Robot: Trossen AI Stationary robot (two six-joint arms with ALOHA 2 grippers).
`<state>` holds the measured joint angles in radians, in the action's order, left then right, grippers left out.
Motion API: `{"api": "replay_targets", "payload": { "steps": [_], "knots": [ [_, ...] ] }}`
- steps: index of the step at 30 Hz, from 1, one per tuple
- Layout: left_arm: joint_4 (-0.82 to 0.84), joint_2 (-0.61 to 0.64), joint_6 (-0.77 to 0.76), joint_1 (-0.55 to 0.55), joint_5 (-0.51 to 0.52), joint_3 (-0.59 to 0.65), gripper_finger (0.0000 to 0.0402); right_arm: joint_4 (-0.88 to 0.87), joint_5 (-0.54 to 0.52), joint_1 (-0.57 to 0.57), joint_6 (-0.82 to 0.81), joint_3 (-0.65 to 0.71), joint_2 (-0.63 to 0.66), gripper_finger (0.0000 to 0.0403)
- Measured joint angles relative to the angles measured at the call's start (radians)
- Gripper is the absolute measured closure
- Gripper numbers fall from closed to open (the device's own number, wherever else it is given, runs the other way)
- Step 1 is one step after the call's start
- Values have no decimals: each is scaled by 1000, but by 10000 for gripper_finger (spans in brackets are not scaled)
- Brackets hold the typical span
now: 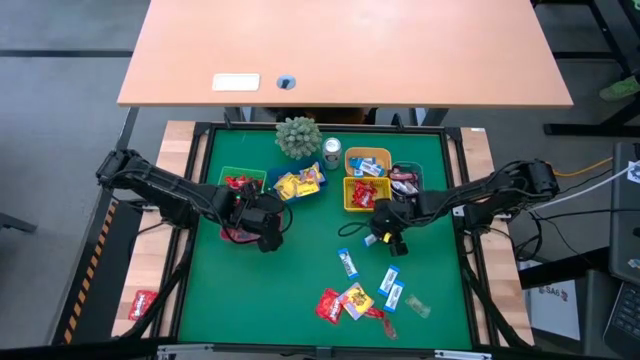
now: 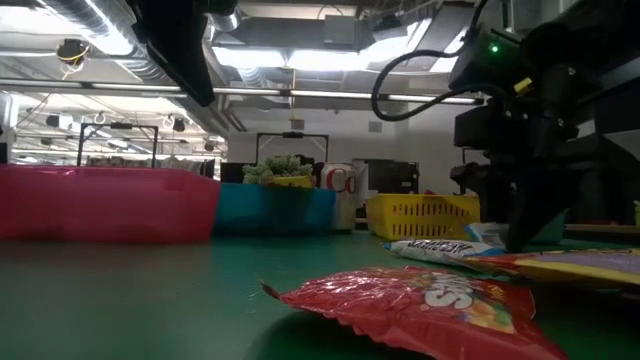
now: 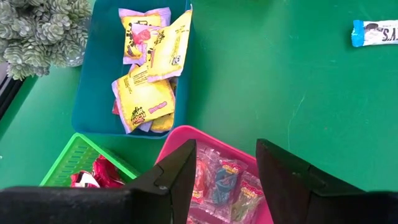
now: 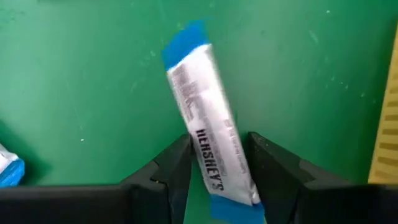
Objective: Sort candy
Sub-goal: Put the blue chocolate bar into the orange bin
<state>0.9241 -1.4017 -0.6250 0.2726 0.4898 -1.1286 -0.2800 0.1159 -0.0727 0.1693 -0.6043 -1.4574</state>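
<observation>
Candy is what I am sorting, and one piece, a blue-and-white bar (image 4: 208,124), sits between the fingers of my right gripper (image 4: 214,168). In my right wrist view the two dark fingers stand on either side of the wrapper's lower half, and the bar runs lengthwise up and away from them, tilted a little off the line of my fingers, with one blue end far out ahead and the other down at my fingertips. The fingers look closed on it across its narrow width, so I judge I am holding it, clear of the green mat (image 1: 300,290).

From above, my right gripper (image 1: 385,235) hangs just in front of the yellow bin (image 1: 349,196). The bin with blue-and-white wrappers (image 1: 367,160) lies farther back, behind the yellow one. So the coming move, as I judge it, turns on carrying the bar back over the bin with blue-and-white wrappers, and the bar's long axis should end up inside the bin's walls.

More loose candy lies on the mat nearer the front edge: another blue-and-white bar (image 1: 347,263) and a red packet (image 1: 329,306) among others. My right arm is the nearer to all of these.

My left gripper (image 3: 224,168) waits with its fingers apart and empty over the pink bin (image 3: 205,135), beside the blue bin (image 3: 93,118) of yellow packets.
</observation>
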Motion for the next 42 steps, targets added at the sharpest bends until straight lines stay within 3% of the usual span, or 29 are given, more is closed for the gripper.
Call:
{"api": "replay_targets", "payload": {
  "steps": [9, 18, 29, 38, 42],
  "knots": [
    [0, 0, 0, 0, 0, 0, 247, 1, 1, 0, -7, 6, 0, 251],
    [-2, 0, 0, 1, 0, 0, 247, -3, 1, 0, -7, 6, 2, 311],
    [-3, 0, 0, 1, 0, 0, 247, -10, 40, 1, -9, -4, -1, 277],
    [-32, 0, 0, 1, -1, 0, 247, -27, 119, 0, -11, -119, -2, 297],
    [-52, 0, 0, 1, -1, 0, 247, -123, 116, 0, 23, -222, 2, 292]
  ]
}}
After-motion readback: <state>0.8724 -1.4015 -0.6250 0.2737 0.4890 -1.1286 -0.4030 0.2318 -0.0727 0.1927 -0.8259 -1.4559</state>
